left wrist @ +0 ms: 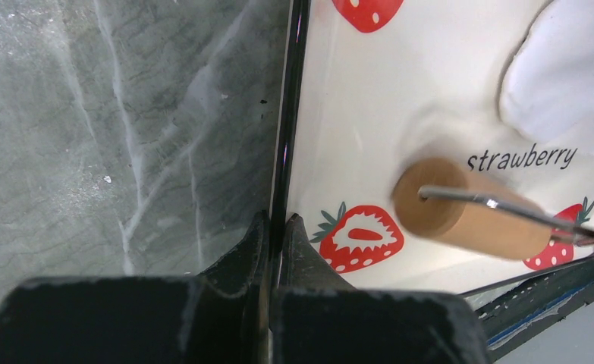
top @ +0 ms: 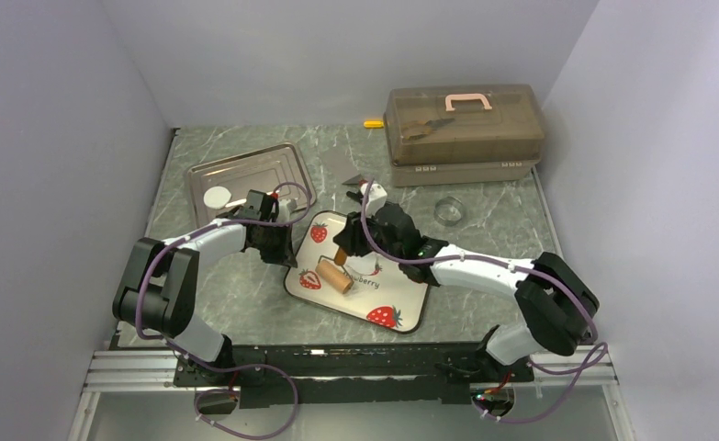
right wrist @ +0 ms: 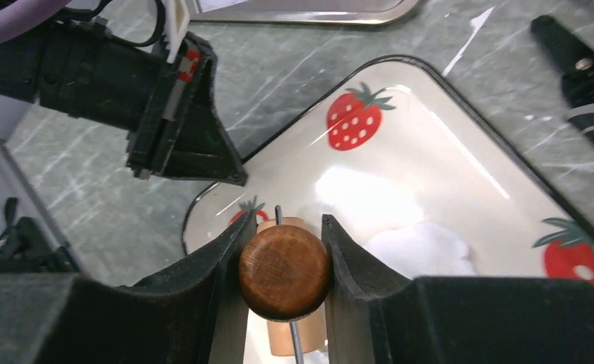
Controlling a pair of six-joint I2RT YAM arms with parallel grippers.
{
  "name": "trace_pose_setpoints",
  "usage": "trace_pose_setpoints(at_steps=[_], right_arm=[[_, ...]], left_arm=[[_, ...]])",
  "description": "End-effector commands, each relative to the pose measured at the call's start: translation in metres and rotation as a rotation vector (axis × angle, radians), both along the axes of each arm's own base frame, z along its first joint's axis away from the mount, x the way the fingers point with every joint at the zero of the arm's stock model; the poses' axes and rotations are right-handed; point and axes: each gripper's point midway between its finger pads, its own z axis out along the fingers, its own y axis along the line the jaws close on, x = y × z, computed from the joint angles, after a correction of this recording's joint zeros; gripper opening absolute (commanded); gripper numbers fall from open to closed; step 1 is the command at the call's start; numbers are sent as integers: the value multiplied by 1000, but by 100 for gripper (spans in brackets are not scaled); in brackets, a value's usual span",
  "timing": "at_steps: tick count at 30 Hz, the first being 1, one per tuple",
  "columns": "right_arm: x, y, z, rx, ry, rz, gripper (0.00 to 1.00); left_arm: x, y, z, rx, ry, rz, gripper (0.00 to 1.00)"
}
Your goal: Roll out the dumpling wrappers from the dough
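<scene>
The plate (left wrist: 400, 91) reads "strawberry". My right tool (right wrist: 286, 227), partly open, clamps the roller handle (right wrist: 284, 277). My left tool (left wrist: 275, 227), closed, pinches the plate's 9 o'clock rim.

Your top view sits above and behind the arm bases, looking down and forward over the whole table (top: 245, 303), from far off. Your left wrist view is very close, looking down past its own fingers (left wrist: 240, 258) along the plate (left wrist: 354, 114) edge. Your right wrist view, also close, looks forward and down between its fingers (right wrist: 354, 258) over that plate. All three share plate and roller (top: 335, 277); the right wrist view also catches the left gripper (right wrist: 229, 174).
</scene>
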Motion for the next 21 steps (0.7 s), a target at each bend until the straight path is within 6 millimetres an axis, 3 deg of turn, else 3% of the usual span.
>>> trace_pose_setpoints(at_steps=[1,4,7,8,10,12,15,21], right_arm=[[-32,-25,-59,-130,171,-16,0],[-18,4,2,-40,95,54,0],[-5,33,94,157,4,172,0],[2,33,125,208,-39,174,0],[19,21,154,233,-96,138,0],[42,-3,152,200,-118,59,0],[58,-28,124,106,-100,-25,0],[46,-62,24,-131,34,-93,0]], left_arm=[[9,15,0,64,-43,28,0],[8,15,-2,63,-35,27,0],[9,15,-2,64,-36,29,0],[9,15,0,62,-42,27,0],[9,15,1,57,-50,27,0],[8,14,0,55,-49,26,0],[8,14,0,56,-47,26,0],[9,14,1,53,-53,28,0]])
